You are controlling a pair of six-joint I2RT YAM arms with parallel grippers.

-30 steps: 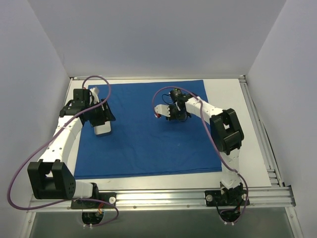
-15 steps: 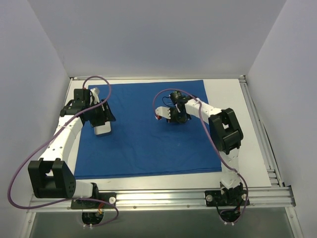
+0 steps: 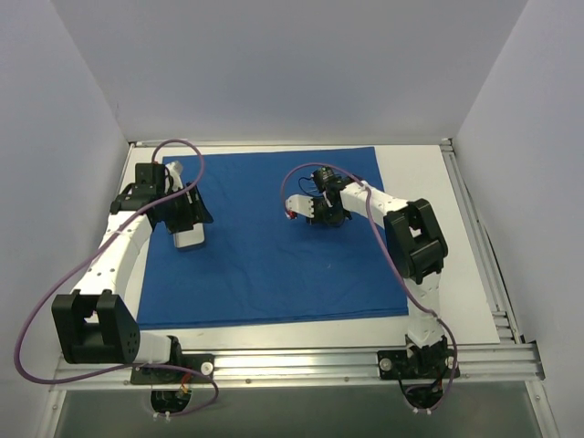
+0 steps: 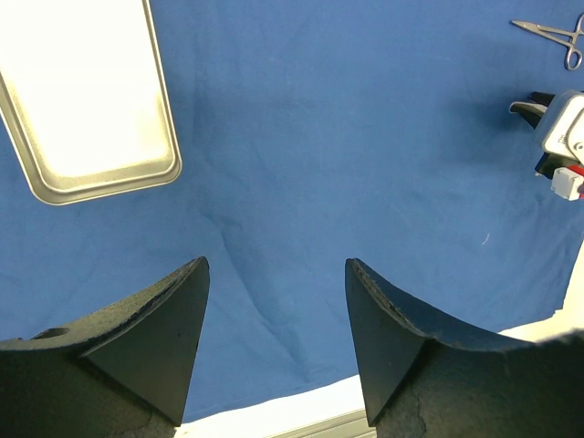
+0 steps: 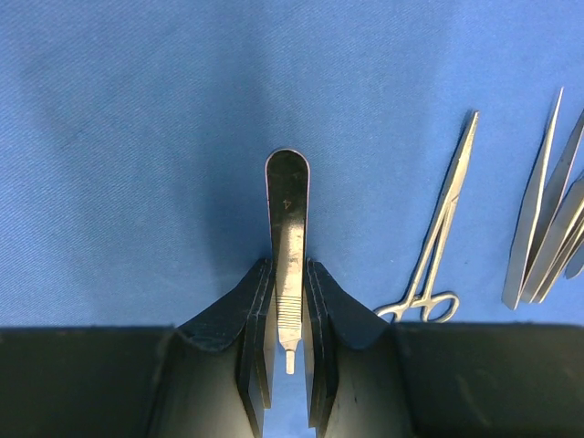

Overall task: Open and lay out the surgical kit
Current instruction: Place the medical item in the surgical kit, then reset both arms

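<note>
The surgical kit's royal-blue cloth (image 3: 274,260) lies spread flat on the table. Its pale metal tray (image 4: 91,100) rests on the cloth at the left, partly under my left gripper (image 3: 187,224) in the top view. That gripper (image 4: 276,269) hangs open over bare cloth with nothing between its fingers. My right gripper (image 5: 287,269) is shut on a flat metal scalpel handle (image 5: 287,205), low over the cloth's far middle (image 3: 310,215). Behind it lie scissor-handled forceps (image 5: 438,237) and a cluster of thin pointed instruments (image 5: 547,210).
White walls close in the table on three sides. A white strip of table (image 3: 429,173) runs along the cloth's right edge, and a metal rail (image 3: 301,365) crosses the front by the arm bases. The left wrist view shows the right gripper (image 4: 558,137) beside the forceps (image 4: 557,36).
The right arm has shifted very slightly with the scalpel handle still in its jaws. The left arm has not moved.
</note>
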